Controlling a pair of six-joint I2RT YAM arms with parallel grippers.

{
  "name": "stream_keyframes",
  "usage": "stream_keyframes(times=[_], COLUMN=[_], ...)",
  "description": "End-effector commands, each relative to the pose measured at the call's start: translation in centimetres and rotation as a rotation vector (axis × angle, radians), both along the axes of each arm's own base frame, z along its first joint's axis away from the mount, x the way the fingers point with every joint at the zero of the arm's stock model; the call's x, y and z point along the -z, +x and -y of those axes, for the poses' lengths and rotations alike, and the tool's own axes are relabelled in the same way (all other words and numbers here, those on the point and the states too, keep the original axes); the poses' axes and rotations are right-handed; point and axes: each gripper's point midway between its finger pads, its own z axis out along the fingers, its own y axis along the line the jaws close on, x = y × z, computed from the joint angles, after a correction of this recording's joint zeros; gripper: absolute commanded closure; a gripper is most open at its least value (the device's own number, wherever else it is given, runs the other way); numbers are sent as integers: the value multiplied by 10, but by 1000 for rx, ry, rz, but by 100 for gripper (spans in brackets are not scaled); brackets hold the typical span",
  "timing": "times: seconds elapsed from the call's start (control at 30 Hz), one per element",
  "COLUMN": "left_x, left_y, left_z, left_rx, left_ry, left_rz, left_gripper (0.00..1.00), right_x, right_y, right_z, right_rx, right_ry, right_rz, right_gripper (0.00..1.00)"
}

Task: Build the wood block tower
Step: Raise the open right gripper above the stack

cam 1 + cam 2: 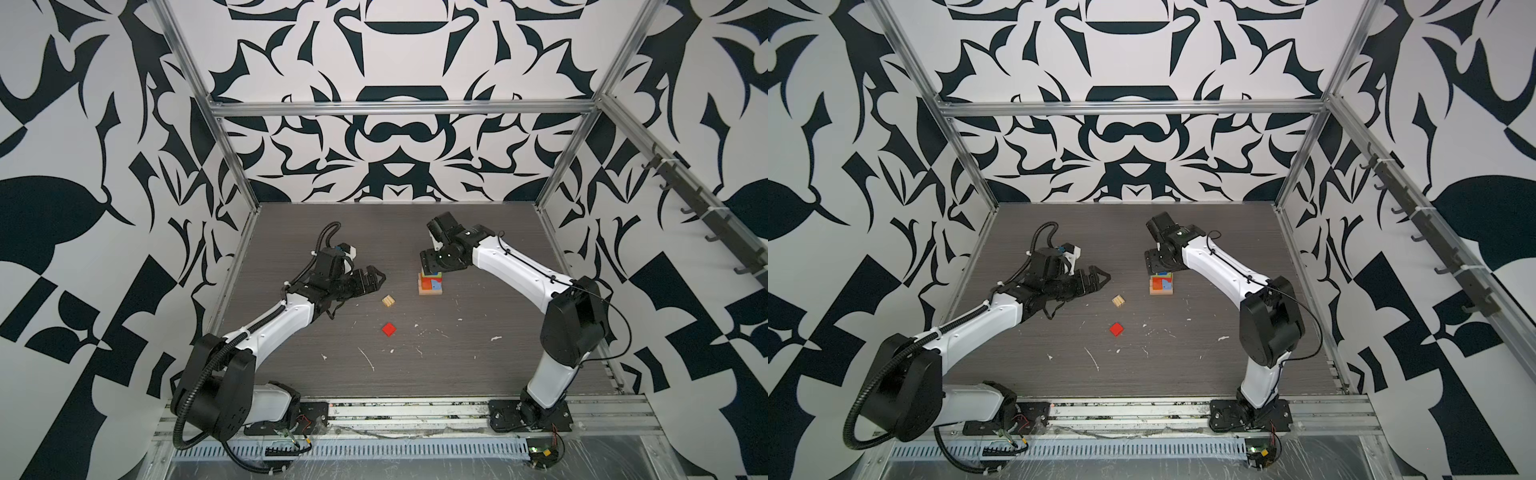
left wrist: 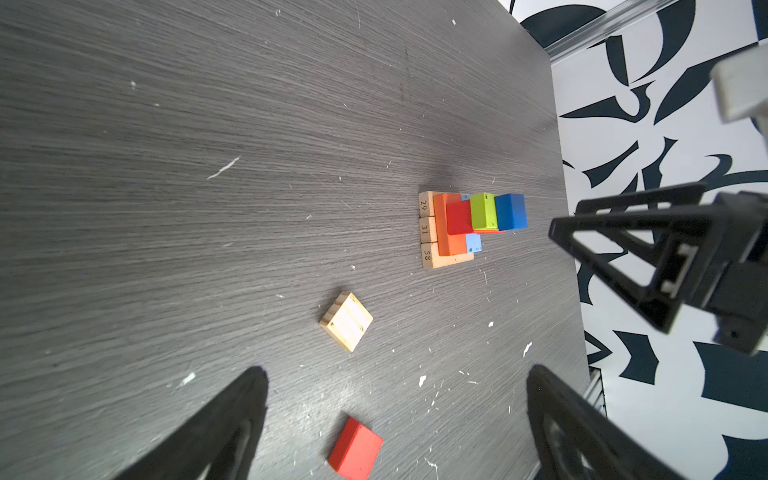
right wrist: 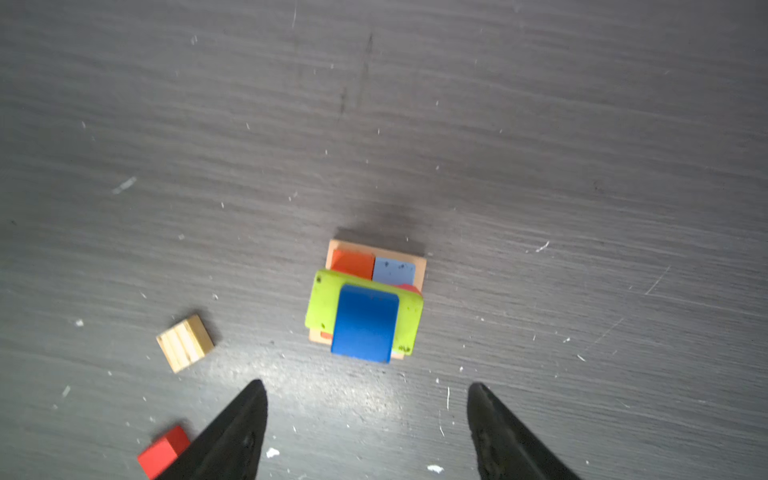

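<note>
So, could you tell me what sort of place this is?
Likely a lab robot cell: an aluminium frame encloses the grey tabletop, black-and-white patterned panels wall it in, and two arms are bolted to a front rail.

The left gripper [image 2: 397, 372] reaches forward, angled partway down, fingers [image 2: 232, 415] spread wide; the right gripper [image 3: 365, 385] points straight down, fingers parted.

Top views: high, front, looking down over whole table [image 1: 332, 374]. Wrist views: close, both sharing tower [image 2: 469, 228].
</note>
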Motion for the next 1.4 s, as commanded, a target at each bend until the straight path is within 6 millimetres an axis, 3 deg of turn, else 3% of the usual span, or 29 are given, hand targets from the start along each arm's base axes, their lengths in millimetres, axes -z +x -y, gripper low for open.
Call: stream_keyframes(times=[0.0,0.33,0.83,1.37], left_x=[-5,-4,-4,-2], left_y=[-3,-2,-2,-2], left_z=[1,4,6,5], left_rx=[10,15,14,13], left_ry=[-2,-1,4,8], left_rz=[4,1,2,-1], left_gripper=[0,1,1,0], right_x=[-7,11,31,37], right_y=[-8,-24,-12,2], right_z=[8,24,30,25], right_rx=[-43,-45,-3,9], right_ry=[-1,28,63,75], right_rz=[8,-39,-66,-72], right_gripper=[21,21,21,21])
